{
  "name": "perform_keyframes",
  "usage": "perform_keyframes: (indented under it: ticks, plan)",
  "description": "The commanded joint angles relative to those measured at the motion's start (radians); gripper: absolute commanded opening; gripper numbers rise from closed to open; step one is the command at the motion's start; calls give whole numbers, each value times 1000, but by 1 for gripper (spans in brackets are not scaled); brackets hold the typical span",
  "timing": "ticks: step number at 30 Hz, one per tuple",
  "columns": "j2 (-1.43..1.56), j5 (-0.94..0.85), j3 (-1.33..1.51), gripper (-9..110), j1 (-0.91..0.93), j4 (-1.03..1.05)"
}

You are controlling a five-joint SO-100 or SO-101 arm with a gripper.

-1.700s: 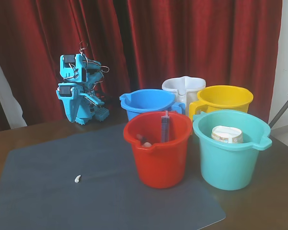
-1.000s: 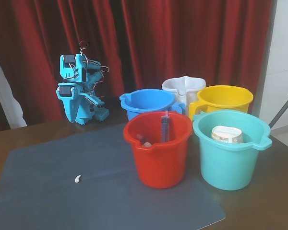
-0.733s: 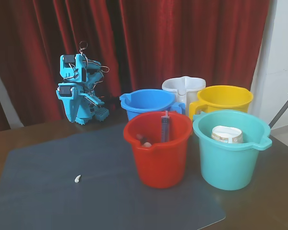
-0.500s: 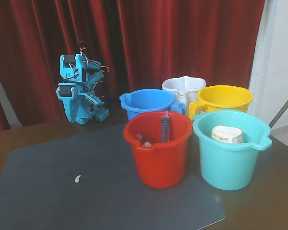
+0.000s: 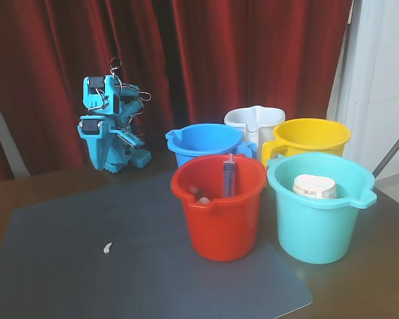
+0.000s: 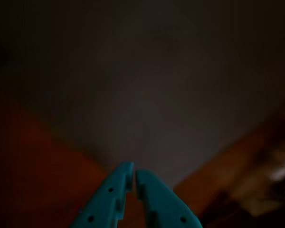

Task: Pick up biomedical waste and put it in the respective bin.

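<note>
The biomedical waste [image 5: 107, 248] is a tiny off-white curved lump lying alone on the grey mat [image 5: 66, 266], left of the buckets. The turquoise arm [image 5: 110, 123] sits folded at the back left of the table, far from the lump. In the wrist view its gripper [image 6: 134, 172] points down close over the dark mat corner, the two turquoise fingers [image 6: 111, 199] pressed together with nothing between them. The red bucket [image 5: 219, 206] holds a syringe [image 5: 229, 176] and small reddish bits.
Behind the red bucket stand a blue bucket [image 5: 203, 141], a white bucket [image 5: 255, 121] and a yellow bucket [image 5: 311, 137]. A teal bucket [image 5: 319, 209] at the right holds a round white tub [image 5: 314, 187]. Red curtains hang behind; a tripod leg [image 5: 396, 149] shows at the right edge.
The arm, the lump and the buckets have not moved. The red curtain behind has drifted left, baring more white wall at the right.
</note>
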Motion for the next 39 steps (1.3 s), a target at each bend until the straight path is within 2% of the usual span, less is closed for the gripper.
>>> perform_keyframes:
  ticks: [1, 5, 9, 14, 20, 23, 27, 31, 39]
  plan:
    - [-3, -5, -6, 0, -72, -353]
    - [-18, 11, -5, 0, -104, -687]
    - [-61, 15, -48, 0, -127, -724]
    - [-480, 87, -397, 0, -123, -552]
    - [-1206, 215, -1092, 0, -123, -193]
    - [-1606, 414, -1520, 0, -133, 3]
    - [-1855, 684, -1707, 0, -138, 60]
    - [-1963, 942, -1815, 0, -192, 97]
    - [-2019, 1173, -1876, 0, -213, 153]
